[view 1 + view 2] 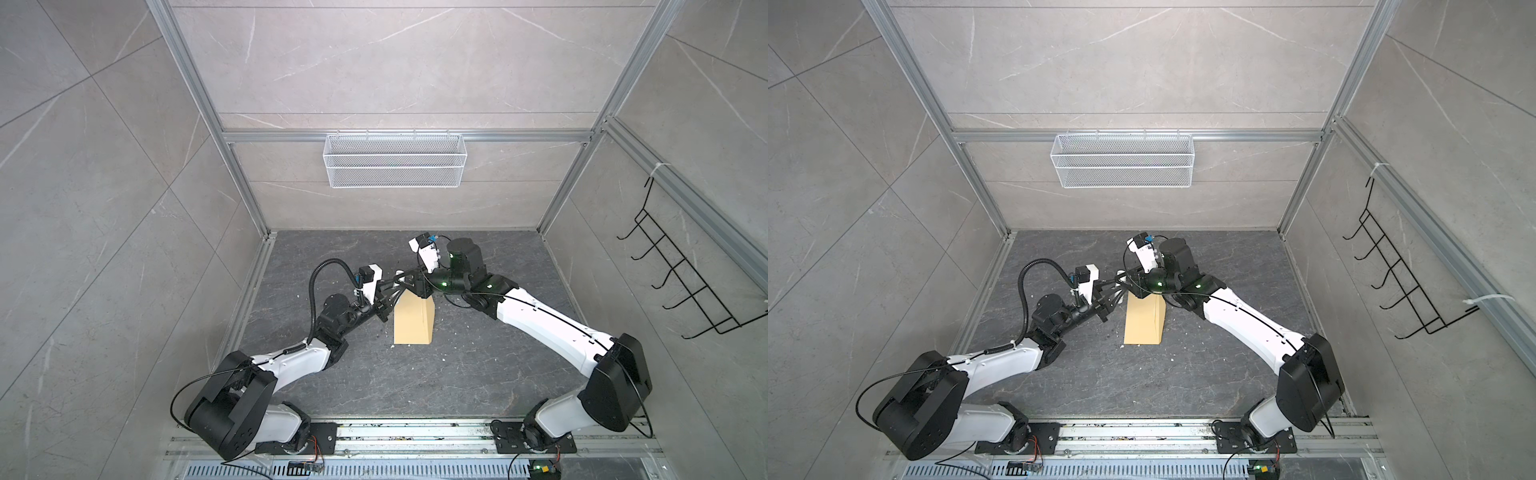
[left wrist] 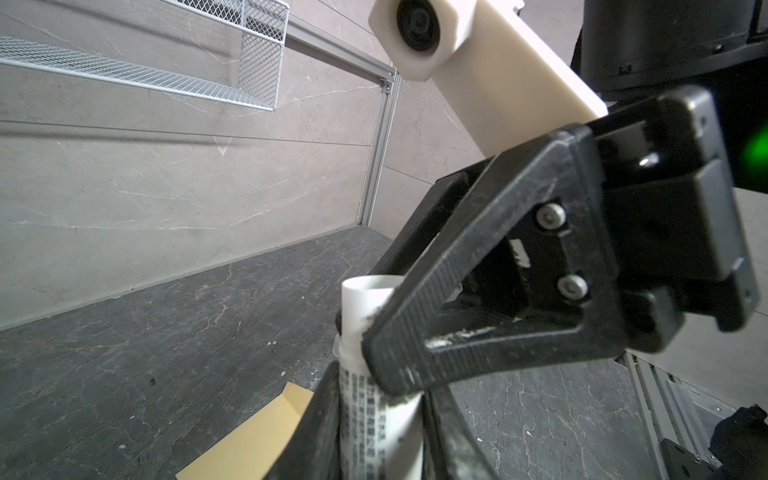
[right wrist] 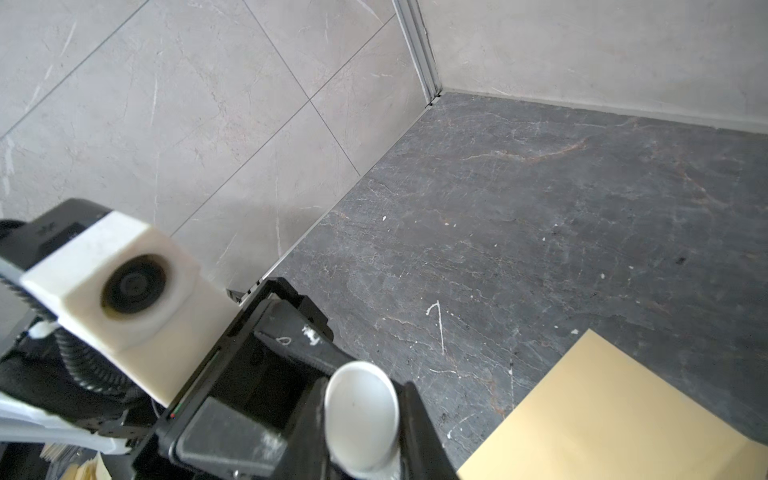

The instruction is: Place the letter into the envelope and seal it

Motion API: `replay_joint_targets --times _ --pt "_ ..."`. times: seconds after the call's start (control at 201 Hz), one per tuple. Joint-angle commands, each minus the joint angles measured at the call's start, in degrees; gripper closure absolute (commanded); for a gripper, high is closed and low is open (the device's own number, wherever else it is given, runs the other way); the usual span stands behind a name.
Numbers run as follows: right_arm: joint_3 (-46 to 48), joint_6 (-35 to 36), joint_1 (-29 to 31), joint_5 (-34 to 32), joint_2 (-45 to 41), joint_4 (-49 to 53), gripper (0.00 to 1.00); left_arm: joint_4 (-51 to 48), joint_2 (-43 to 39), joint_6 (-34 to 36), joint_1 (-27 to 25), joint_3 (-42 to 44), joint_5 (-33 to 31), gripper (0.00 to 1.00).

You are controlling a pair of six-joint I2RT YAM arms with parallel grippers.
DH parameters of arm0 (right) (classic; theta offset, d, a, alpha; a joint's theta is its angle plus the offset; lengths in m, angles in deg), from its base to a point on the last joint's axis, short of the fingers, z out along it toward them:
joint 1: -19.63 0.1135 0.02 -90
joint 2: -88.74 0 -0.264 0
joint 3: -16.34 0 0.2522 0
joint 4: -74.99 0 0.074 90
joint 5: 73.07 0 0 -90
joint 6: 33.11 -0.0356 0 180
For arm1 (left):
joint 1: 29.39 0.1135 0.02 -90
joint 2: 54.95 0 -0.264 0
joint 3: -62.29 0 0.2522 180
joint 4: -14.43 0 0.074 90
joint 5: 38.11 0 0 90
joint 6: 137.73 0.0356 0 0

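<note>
The envelope (image 1: 413, 320) (image 1: 1144, 322) lies flat on the dark tabletop, a plain yellow-tan rectangle, also seen in the wrist views (image 2: 249, 440) (image 3: 615, 415). The letter is not visible in any view. Just above the envelope's far end the two grippers meet on a white glue tube (image 2: 374, 419) with printed text. My left gripper (image 1: 395, 291) (image 2: 380, 428) is shut on the tube's body. My right gripper (image 1: 405, 279) (image 3: 365, 424) is shut on the tube's capped end (image 3: 361, 411), one finger on each side of it.
A white wire basket (image 1: 394, 160) hangs on the back wall. A black wire hook rack (image 1: 681, 274) is on the right wall. Small white flecks are scattered on the tabletop (image 1: 478, 374) around the envelope.
</note>
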Motion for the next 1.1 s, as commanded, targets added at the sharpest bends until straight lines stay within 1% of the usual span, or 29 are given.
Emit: replay_joint_targets --times 0.0,0.06,0.115,0.199,0.264,0.324,0.383,0.443,0.553,0.632,0.712,0.832,0.926,1.091 --pt "-2.63 0.4 0.59 1.77 1.03 -0.23 0.92 1.32 -0.55 0.92 -0.46 -2.64 1.71 1.0" --pt "-2.89 1.75 0.53 1.86 1.19 0.68 0.96 -0.51 -0.95 1.74 -0.43 -3.09 2.86 0.94" --pt "-3.45 3.7 0.64 1.81 1.32 2.24 0.99 -2.98 -1.56 2.76 -0.46 -3.63 3.69 0.85" --pt "-5.08 8.26 0.6 1.59 1.32 6.69 1.0 -7.89 -3.17 4.83 -0.41 -4.4 5.33 0.67" --pt "-6.73 13.33 0.6 1.12 1.11 11.22 1.0 -14.16 -5.19 7.09 -0.32 -5.46 6.97 0.53" --pt "-8.12 18.36 0.58 1.04 0.72 15.25 1.0 -20.29 -7.53 9.16 -0.12 -6.47 9.36 0.45" --pt "-8.41 22.42 0.6 1.22 0.16 17.92 1.0 -25.39 -9.7 10.55 0.56 -7.1 13.43 0.41" --pt "-8.79 26.52 0.55 2.87 -0.38 20.55 1.0 -28.28 -11.68 10.62 2.19 -7.12 18.89 0.4" --pt "-8.55 31.63 0.59 8.06 -1.53 23.57 1.0 -28.52 -14.1 8.75 5.86 -5.92 28.01 0.39" --pt "-8.52 33.46 0.59 11.69 -2.27 24.68 1.0 -28.73 -15.02 8.8 6.9 -5.34 32.2 0.39" --pt "-8.61 33.48 0.6 14.41 -2.49 24.91 1.0 -28.68 -14.74 8.93 6.91 -5.57 35.37 0.39" --pt "-8.36 33.07 0.56 16.3 -2.29 24.53 1.0 -28.24 -12.85 8.23 6.91 -6.41 38.08 0.41" --pt "-8.2 33.1 0.6 16.71 -2.23 24.45 1.0 -29.9 -11.65 8.82 6.91 -7.16 38.55 0.42" --pt "-8.05 32.44 0.62 17.59 -2.09 23.53 1.0 -29.98 -10.55 8.88 6.85 -7.43 38.03 0.46"
